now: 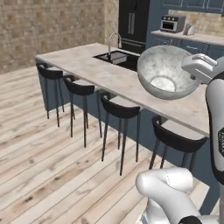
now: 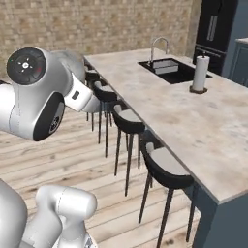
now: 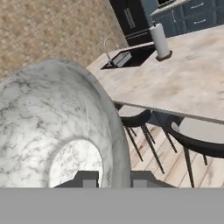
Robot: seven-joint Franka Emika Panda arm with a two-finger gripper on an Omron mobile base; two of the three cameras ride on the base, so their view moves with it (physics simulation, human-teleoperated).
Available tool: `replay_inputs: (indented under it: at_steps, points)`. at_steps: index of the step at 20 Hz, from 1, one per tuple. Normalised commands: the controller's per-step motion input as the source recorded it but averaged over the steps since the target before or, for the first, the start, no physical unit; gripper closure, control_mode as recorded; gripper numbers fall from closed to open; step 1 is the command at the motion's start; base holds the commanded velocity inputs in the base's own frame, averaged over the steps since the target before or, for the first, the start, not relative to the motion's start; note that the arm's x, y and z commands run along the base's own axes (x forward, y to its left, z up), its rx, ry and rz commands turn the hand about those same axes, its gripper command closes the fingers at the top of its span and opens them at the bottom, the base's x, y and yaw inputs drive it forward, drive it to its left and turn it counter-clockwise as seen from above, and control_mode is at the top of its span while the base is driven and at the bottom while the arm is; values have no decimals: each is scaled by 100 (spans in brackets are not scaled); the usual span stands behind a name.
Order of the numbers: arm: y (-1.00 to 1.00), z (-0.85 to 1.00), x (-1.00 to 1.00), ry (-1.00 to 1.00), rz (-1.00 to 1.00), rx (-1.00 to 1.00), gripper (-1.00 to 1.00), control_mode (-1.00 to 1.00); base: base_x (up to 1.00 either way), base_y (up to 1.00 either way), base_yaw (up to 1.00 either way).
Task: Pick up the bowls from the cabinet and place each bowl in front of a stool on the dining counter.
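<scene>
Your marbled stone bowl (image 1: 168, 72) is deep, round, grey-white with dark veins and a smooth paler floor. It hangs tilted in the air over the floor, short of the near edge of the beige marble-look bench (image 1: 87, 65), its rim pinched between your fingers (image 3: 85, 179). Black curved-back stools (image 1: 120, 109) line the bench; a black inset sink (image 2: 169, 69) lies beyond.

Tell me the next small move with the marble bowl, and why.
Probably carry the marbled bowl forward and lower it onto the dining counter in front of the nearest stool: the end effector grips its rim, holding it tilted in the air.
</scene>
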Motion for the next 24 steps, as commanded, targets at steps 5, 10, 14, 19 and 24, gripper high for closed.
replay_inputs:
  at_steps: [5, 10, 14, 19, 24]
  points:
    - [0, 0, 0, 0, 0, 0, 100, 100, 79, 100, -57]
    - [0, 0, 0, 0, 0, 0, 100, 100, 78, 100, -57]
    - [0, 0, 0, 0, 0, 0, 100, 100, 76, 100, -56]
    - [0, 0, 0, 0, 0, 0, 100, 100, 68, 100, -54]
    - [0, 0, 0, 0, 0, 0, 100, 100, 68, 89, -51]
